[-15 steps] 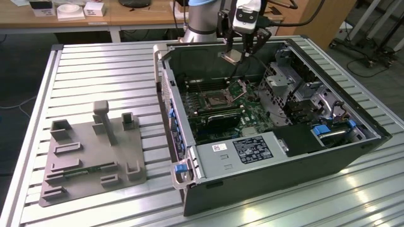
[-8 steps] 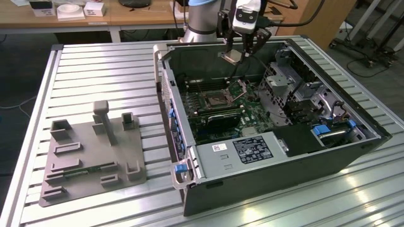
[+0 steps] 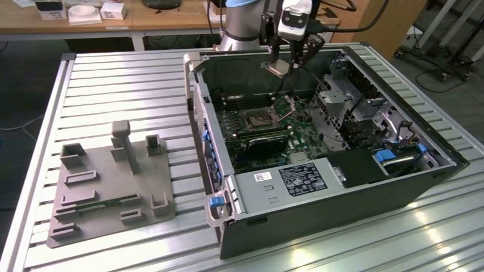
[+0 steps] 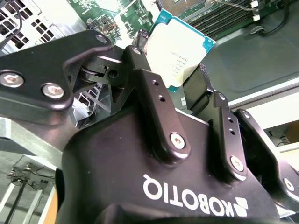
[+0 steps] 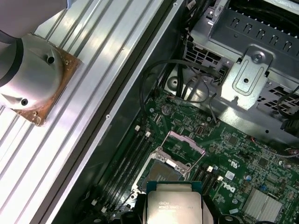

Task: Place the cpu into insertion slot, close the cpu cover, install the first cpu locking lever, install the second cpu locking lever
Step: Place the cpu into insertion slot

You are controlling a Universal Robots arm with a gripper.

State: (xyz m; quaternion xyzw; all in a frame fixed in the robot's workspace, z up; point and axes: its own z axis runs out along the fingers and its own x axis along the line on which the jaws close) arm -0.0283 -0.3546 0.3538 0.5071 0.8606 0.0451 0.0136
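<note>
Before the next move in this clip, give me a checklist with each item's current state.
1. Grip: the gripper is shut on the cpu, fingers on two opposite edges: ok.
2. The insertion slot has its dark centre exposed: ok.
3. The cpu cover is swung up off the slot: ok.
4. Cpu seated: not ok; it hangs above the open computer case, apart from the slot.
5. Cpu corner marks matched to the slot: cannot tell.
</note>
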